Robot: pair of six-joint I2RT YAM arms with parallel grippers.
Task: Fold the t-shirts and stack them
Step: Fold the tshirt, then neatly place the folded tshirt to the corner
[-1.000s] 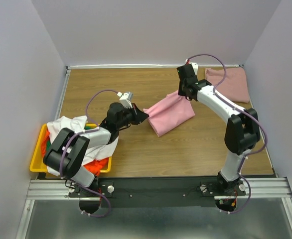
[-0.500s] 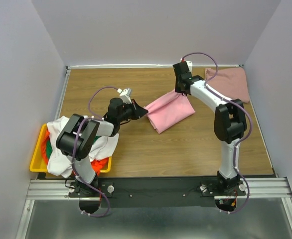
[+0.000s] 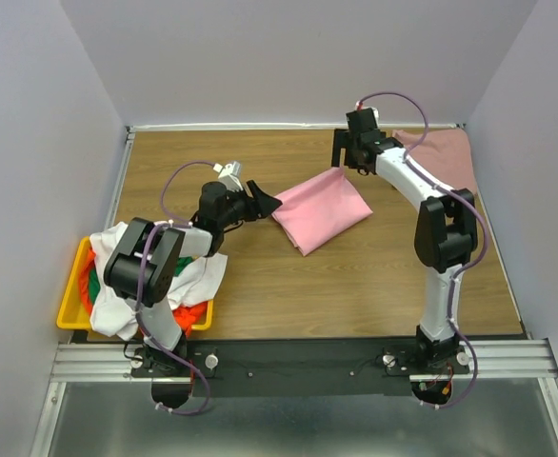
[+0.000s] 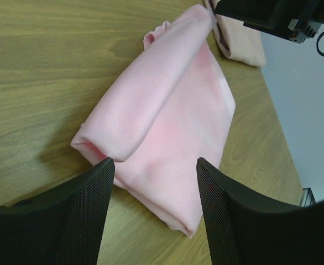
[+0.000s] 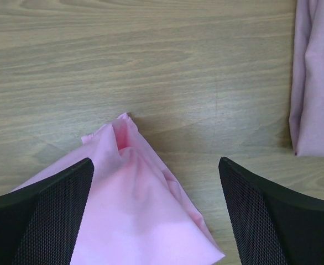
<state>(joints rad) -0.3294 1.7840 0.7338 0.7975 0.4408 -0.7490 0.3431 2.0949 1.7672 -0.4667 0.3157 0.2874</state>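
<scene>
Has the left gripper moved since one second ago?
Yes. The left gripper has shifted slightly toward the table's far edge, and now stands open beside the pink t-shirt.

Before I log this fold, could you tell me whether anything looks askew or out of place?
The folded bright pink t-shirt lies diagonal to the table edge, its far corner bunched. A white t-shirt spills over the yellow bin's rim.

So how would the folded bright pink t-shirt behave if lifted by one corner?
Probably floppy: the bright pink t-shirt lies in soft, rounded folds, and its far corner puckers. Lifted by a corner, the fold would likely fall open. It looks thin and light, so a push may bunch it.
</scene>
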